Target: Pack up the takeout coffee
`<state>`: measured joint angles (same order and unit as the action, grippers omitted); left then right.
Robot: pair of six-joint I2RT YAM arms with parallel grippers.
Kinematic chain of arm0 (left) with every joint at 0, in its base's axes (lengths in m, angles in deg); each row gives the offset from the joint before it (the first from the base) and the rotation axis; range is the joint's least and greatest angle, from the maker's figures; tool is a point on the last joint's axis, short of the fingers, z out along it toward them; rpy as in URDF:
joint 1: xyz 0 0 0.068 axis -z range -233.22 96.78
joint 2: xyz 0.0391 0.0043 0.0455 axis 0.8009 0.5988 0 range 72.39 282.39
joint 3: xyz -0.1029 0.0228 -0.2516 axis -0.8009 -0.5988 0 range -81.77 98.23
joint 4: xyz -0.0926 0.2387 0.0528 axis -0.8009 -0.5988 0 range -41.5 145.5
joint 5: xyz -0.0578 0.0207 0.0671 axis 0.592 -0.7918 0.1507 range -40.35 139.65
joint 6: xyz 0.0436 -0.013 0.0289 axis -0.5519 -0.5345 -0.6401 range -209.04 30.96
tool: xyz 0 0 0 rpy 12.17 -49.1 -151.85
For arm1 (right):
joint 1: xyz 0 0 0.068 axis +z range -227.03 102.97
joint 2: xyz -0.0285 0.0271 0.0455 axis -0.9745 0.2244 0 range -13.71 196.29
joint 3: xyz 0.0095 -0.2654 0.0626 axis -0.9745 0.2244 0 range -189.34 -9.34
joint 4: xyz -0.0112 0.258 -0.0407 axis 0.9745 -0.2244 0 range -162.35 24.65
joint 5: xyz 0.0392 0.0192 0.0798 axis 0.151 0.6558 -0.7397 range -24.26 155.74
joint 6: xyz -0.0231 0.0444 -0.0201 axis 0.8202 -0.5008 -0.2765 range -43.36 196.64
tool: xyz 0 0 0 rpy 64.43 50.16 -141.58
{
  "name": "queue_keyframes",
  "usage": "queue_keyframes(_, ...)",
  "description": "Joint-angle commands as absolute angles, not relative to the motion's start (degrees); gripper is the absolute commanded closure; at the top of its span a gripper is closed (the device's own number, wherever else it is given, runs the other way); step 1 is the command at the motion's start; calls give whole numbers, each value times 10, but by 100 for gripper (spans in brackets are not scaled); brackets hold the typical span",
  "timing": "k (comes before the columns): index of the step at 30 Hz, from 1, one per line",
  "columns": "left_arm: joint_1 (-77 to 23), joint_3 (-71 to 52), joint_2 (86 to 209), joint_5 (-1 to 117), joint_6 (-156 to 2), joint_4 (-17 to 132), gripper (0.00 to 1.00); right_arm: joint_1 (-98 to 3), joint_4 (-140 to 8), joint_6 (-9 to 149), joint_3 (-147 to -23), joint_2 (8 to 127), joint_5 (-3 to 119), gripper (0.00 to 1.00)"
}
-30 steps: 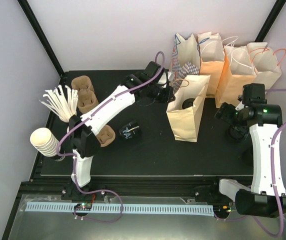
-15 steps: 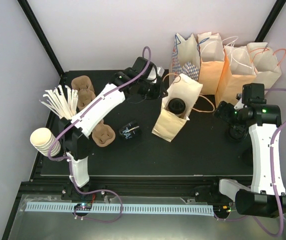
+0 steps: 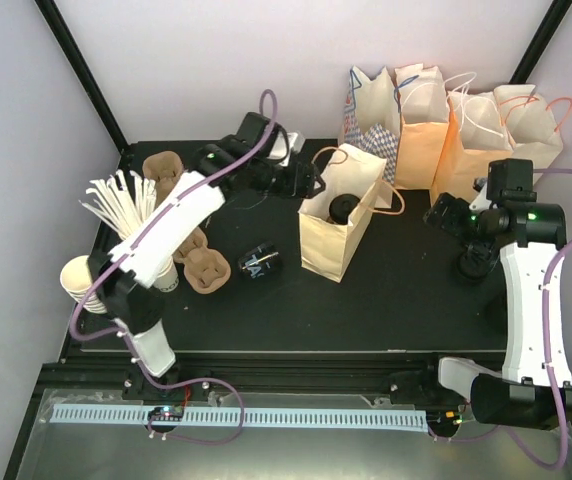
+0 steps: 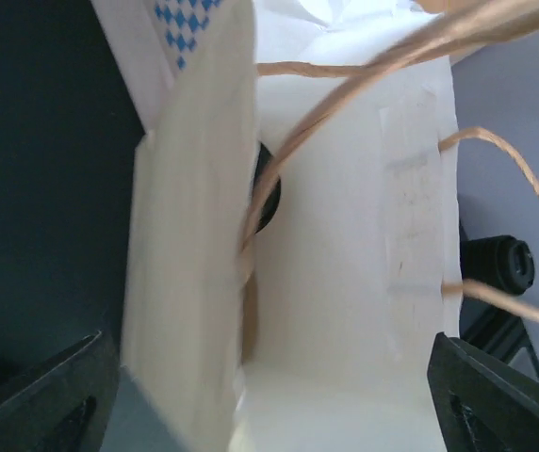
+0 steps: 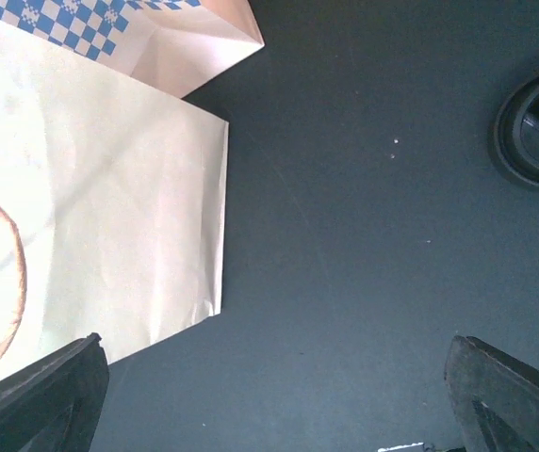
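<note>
Left end effector (image 4: 268, 363): jaws wide, gripping nothing. The rim of the brown paper bag (image 3: 328, 245) lies between them; contact cannot be determined. The bag stands upright on the tabletop (image 3: 396, 300), mid-width, toward the far edge. The takeout coffee (image 3: 341, 208) sits inside the bag, with only its black lid showing. Right end effector (image 5: 269, 356): jaws wide, empty, over bare tabletop toward the right edge, apart from the bag.

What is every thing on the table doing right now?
Takeout coffee, in the bag, only its black lid showing.
Paper bag, standing, top open.
Black cup, lying on its side.
Cream cups, stacked.
Back bags, upright.
Left fingers, open.
Right fingers, open, empty.
</note>
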<state>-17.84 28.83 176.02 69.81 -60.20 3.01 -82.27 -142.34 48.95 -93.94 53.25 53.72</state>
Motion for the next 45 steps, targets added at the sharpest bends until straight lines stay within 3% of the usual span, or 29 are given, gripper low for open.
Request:
queue_keyframes(1,-182,239,1642,601,-664,-26,5,-825,-1438,492,-937,539,513,0)
queue_keyframes(8,-193,-14,1472,485,-693,-25,1,-825,-1355,487,-758,475,374,0)
queue_keyframes(14,-221,-111,1495,529,-657,-23,1,-807,-1282,471,-627,438,332,0)
queue_keyframes(21,-226,24,1690,531,-677,-122,1,-791,-1242,443,-578,415,328,0)
queue_keyframes(28,-225,121,1775,536,-633,-137,3,-790,-1263,455,-586,400,351,0)
queue_keyframes(35,-222,157,1856,561,-553,-127,12,-790,-1264,453,-576,382,351,0)
queue_keyframes(45,-213,233,1944,466,-457,-218,32,-790,-1262,464,-585,392,348,0)
